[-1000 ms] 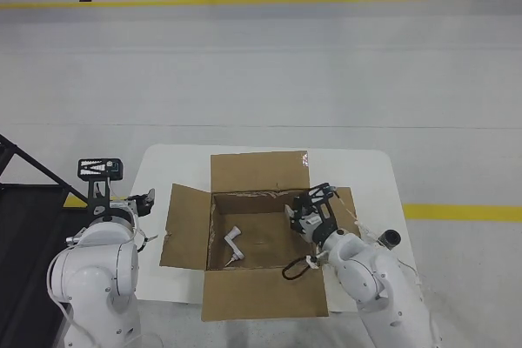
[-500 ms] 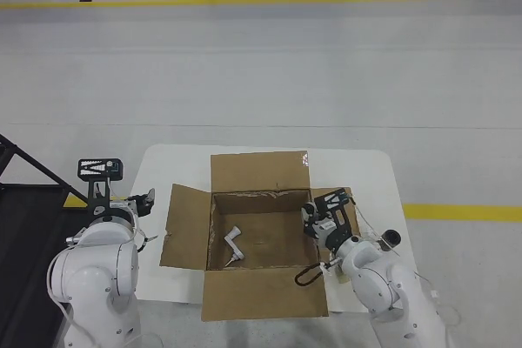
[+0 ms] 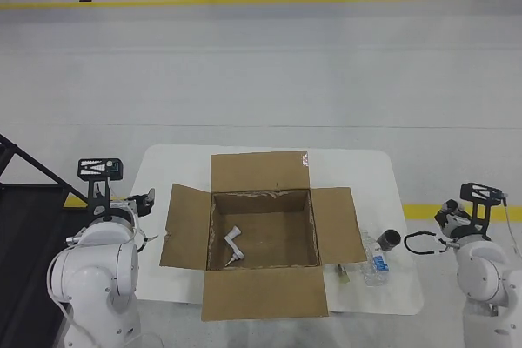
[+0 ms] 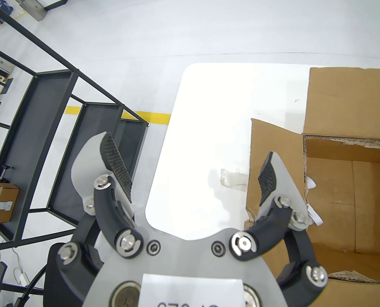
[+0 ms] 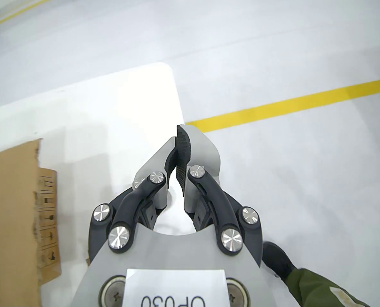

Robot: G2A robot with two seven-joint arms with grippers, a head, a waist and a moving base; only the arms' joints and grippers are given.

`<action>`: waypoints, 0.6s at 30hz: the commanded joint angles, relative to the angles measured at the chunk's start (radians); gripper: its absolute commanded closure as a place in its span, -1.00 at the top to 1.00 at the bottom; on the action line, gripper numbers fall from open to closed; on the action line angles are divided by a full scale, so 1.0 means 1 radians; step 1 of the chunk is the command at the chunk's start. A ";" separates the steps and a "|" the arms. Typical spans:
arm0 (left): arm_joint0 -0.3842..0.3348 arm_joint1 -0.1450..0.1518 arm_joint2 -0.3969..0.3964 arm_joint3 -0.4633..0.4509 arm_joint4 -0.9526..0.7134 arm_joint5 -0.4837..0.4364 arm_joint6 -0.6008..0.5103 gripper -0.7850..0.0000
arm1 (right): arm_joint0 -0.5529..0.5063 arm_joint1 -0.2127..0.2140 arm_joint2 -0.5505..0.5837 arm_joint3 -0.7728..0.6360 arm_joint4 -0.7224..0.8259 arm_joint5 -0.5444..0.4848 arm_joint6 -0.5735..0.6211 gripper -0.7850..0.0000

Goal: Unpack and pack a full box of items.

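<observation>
My left tool (image 4: pixel 188 150) hangs released, jaws spread wide, above the left edge of the worktop (image 4: pixel 190 103), just beside the left flap of the cardboard box (image 4: pixel 340 97). My right tool (image 5: pixel 179 148) is clenched tight, out past the worktop's right edge and over the floor (image 5: pixel 273 49). The box sits mid-worktop with all four flaps folded out. On its bottom, toward the left wall, lies a small white angled piece (image 3: pixel 232 244), perhaps a bracket. On the worktop right of the box lies a clear water bottle (image 3: pixel 375 260), with a dark cylinder (image 3: pixel 388 237) just beyond it.
</observation>
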 commanded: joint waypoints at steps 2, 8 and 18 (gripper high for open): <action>0.000 0.000 0.000 0.000 0.000 0.000 0.000 1.00 | -0.004 0.002 0.009 0.011 -0.013 0.001 0.003 -1.00; 0.000 0.000 0.000 0.000 0.000 0.000 0.000 1.00 | -0.004 0.002 0.009 0.011 -0.013 0.001 0.003 -1.00; 0.000 0.000 0.000 0.000 0.000 0.000 0.000 1.00 | 0.026 0.016 -0.023 -0.031 -0.033 -0.169 0.003 -1.00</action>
